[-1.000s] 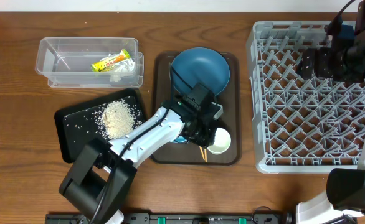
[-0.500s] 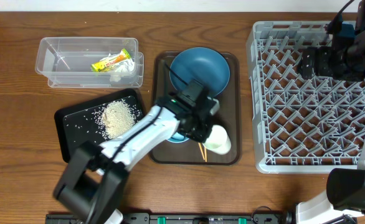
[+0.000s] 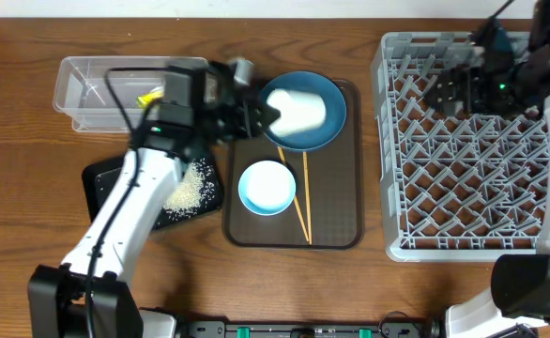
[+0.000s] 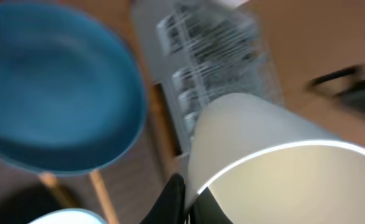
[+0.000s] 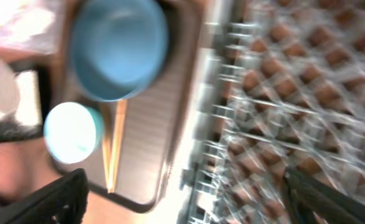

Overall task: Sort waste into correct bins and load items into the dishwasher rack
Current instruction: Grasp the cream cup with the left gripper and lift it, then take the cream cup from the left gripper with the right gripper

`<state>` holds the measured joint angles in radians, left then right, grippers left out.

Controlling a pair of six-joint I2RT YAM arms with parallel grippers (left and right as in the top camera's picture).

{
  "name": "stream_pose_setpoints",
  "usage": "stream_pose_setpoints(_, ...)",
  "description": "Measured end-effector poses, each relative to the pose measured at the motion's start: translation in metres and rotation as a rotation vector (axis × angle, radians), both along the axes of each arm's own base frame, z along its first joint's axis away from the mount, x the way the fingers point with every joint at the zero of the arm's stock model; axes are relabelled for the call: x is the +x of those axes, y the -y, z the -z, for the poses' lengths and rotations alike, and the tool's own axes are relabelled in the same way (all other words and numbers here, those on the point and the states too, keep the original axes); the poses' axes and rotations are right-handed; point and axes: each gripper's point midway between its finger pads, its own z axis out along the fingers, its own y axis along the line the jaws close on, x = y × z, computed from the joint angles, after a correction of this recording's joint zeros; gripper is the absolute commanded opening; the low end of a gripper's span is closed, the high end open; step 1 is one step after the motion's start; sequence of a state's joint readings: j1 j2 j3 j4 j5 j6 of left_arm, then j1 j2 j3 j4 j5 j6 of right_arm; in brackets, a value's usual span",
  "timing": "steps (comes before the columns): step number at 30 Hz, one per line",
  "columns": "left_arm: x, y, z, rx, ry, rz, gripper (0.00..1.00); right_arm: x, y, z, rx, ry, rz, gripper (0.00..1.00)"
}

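Observation:
My left gripper [image 3: 267,116] is shut on the rim of the pale green cup [image 3: 296,109] and holds it tilted above the dark-blue bowl [image 3: 329,129]. In the left wrist view the cup [image 4: 276,162] fills the right side, with the dark-blue bowl [image 4: 52,93] to its left. The light-blue bowl [image 3: 267,186] and two chopsticks [image 3: 299,192] lie on the brown tray [image 3: 336,225]. My right gripper [image 3: 441,94] is open and empty above the grey rack [image 3: 472,178]. Rice [image 3: 187,188] lies on the black tray [image 3: 101,178]. The pink cup and the tissue are out of view.
The clear tub [image 3: 97,94] stands at the back left, with the yellow wrapper [image 3: 148,97] partly hidden by my left arm. The blurred right wrist view shows the rack [image 5: 294,93], both bowls and the chopsticks [image 5: 111,146].
My left arm has lifted the pale green cup from the tray's front and swung it back over the dark-blue bowl. The light-blue bowl is now uncovered. My right gripper has shifted slightly left.

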<state>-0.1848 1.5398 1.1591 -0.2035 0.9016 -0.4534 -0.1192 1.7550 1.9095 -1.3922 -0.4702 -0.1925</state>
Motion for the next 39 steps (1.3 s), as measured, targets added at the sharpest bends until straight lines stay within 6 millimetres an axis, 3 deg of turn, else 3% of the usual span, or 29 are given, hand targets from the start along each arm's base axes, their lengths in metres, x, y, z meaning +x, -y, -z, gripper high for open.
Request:
stream_pose_setpoints(9, -0.005, 0.006, -0.027, -0.195, -0.095, 0.060, 0.06, -0.015, -0.107, 0.037, 0.328, 0.017, -0.336, 0.88)
stream_pose_setpoints(16, -0.011, 0.010, -0.038, -0.254, -0.124, 0.099, 0.06, -0.039, -0.166, 0.030, 0.535, 0.093, -0.565, 0.89)
stream_pose_setpoints(21, -0.016, 0.012, -0.040, -0.275, -0.147, 0.123, 0.06, -0.047, -0.181, 0.015, 0.610, 0.184, -0.680, 0.91)
stream_pose_setpoints(33, -0.032, 0.016, -0.049, -0.328, -0.190, 0.209, 0.06, -0.037, -0.194, -0.016, 0.693, 0.455, -0.836, 0.90)
stream_pose_setpoints(39, -0.038, 0.021, -0.051, -0.341, -0.208, 0.239, 0.06, -0.045, -0.208, -0.032, 0.762, 0.535, -0.920, 0.87)
